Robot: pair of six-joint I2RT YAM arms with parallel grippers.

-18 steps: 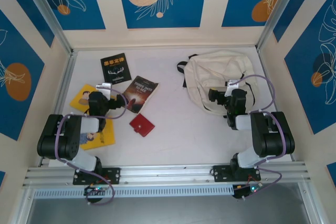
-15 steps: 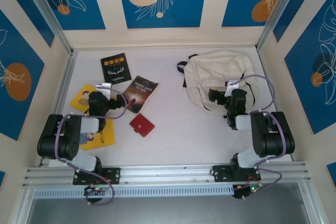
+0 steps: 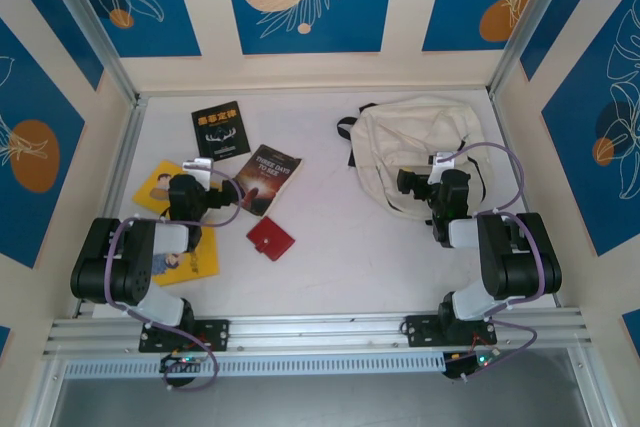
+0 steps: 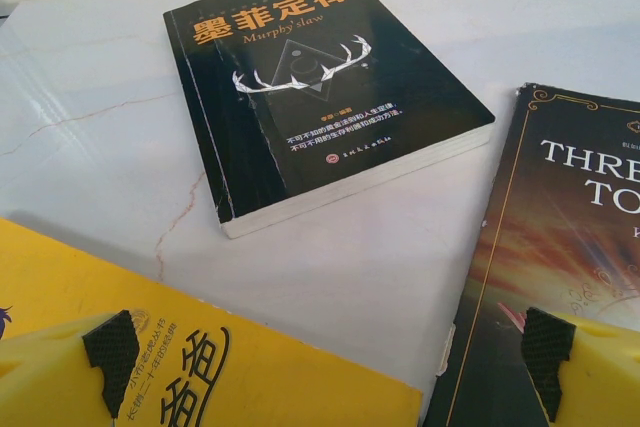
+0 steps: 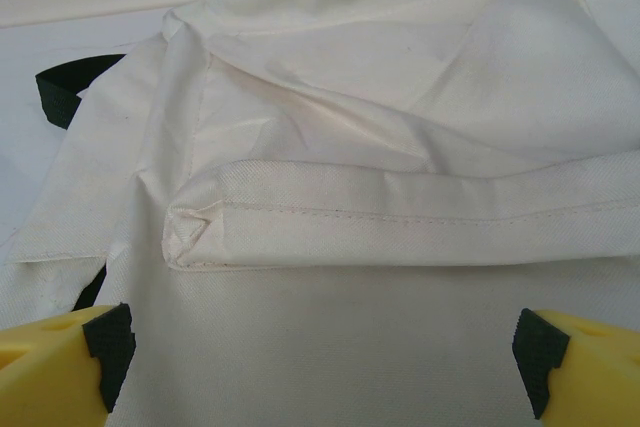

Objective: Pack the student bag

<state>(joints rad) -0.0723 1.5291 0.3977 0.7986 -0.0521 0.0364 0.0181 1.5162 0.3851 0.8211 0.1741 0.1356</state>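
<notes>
The student bag (image 3: 415,139), cream fabric with black straps, lies at the back right of the table. My right gripper (image 3: 412,185) hangs over its near edge, open, with nothing between the fingers; its view has a stitched cream flap (image 5: 400,222) ahead of the yellow fingertips (image 5: 60,362). My left gripper (image 3: 184,190) stands open over the yellow book (image 3: 180,247) at the left. Beyond its fingertips (image 4: 110,357) lie a black book (image 4: 320,87), the yellow book (image 4: 200,367) and a dark brown book (image 4: 560,247).
A black book (image 3: 219,129) and a dark brown book (image 3: 268,177) lie flat left of centre, with a small red wallet (image 3: 270,238) nearer the front. Blue-panelled side walls (image 3: 120,157) close in the table, and a metal rail (image 3: 320,332) runs along its near edge.
</notes>
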